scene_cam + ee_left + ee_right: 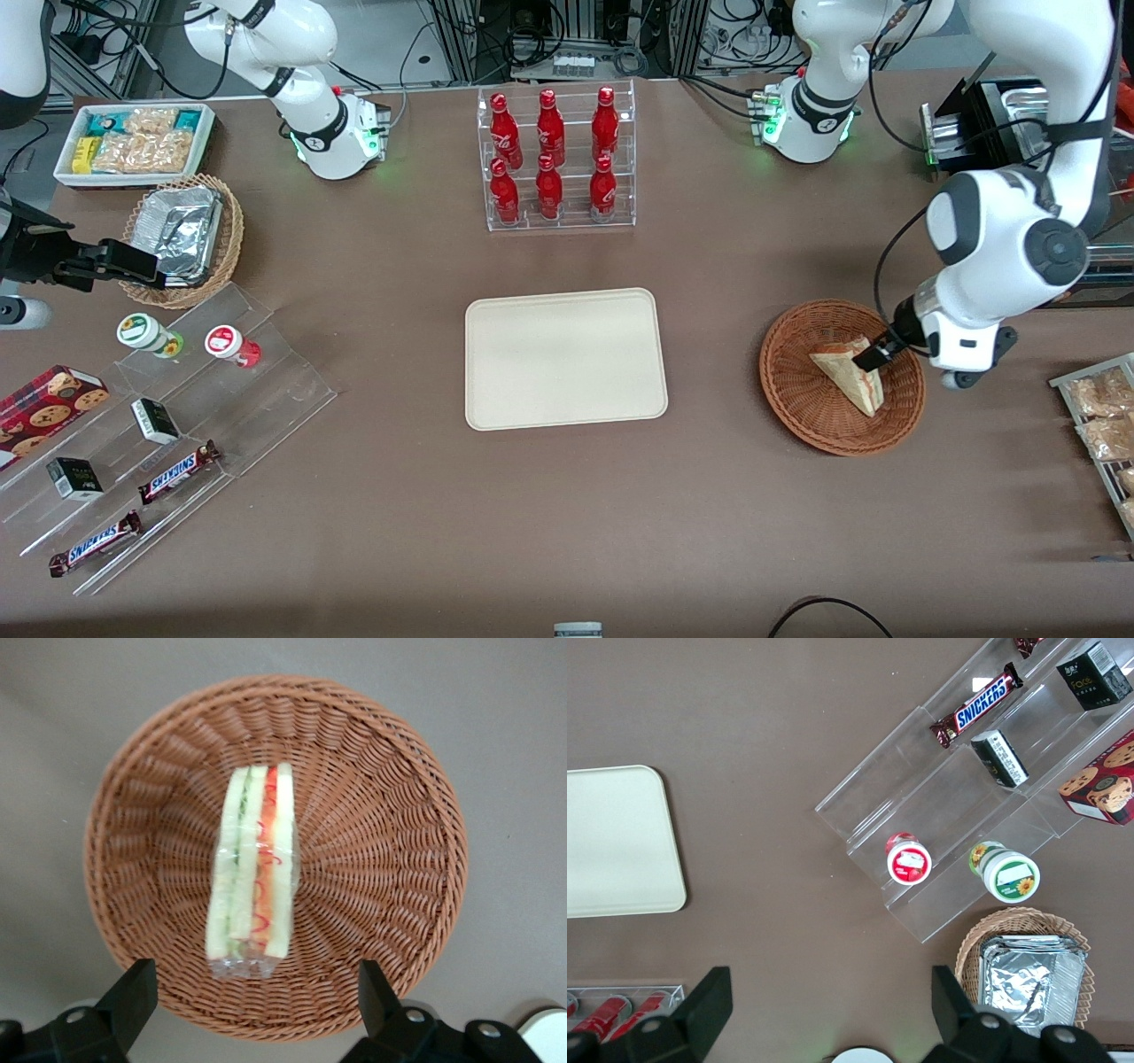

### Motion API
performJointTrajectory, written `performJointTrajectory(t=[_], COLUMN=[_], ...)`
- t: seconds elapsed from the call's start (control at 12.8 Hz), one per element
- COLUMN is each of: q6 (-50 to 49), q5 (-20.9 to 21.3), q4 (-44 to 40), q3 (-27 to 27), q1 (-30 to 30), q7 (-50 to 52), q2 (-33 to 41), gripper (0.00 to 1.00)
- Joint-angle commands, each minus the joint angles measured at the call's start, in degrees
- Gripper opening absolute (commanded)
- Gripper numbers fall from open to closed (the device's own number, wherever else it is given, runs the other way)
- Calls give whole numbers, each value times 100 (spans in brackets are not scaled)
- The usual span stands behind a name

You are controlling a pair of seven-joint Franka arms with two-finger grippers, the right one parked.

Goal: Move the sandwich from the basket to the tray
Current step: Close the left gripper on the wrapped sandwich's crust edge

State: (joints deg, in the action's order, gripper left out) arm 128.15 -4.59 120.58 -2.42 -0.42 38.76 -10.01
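Brown tabletop (354, 496) spreads under me. My gripper (252, 997) hangs above the basket (390, 859), fingers (133, 997) spread wide, holding nothing. Inside the basket lies the sandwich (252, 868), striped cut edge facing up, long axis running crosswise between my fingers. Beside the basket sits the tray (565, 358).

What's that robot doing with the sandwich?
The robot's gripper is hanging open right above the sandwich, with one finger on each side of it and not touching it yet. The sandwich is wrapped in clear film and lies inside the round brown basket. The cream tray, where the sandwich is meant to go, sits beside the basket in the middle of the table with nothing on it. So it looks like the robot is about to pick the sandwich up.
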Motion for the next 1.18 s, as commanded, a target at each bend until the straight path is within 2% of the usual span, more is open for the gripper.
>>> performJointTrajectory(t=[0.0,0.16,0.47,1.1], q6=[34,25,191,596], q5=[63,81,257,274], q4=[-114,-96,26,211], q3=[5,5,5,14], q1=[-64,-64,-64,-46], q7=[18,-298,-308,-317], q2=[-98,-106,-221,-563], gripper=[100,100,100,100])
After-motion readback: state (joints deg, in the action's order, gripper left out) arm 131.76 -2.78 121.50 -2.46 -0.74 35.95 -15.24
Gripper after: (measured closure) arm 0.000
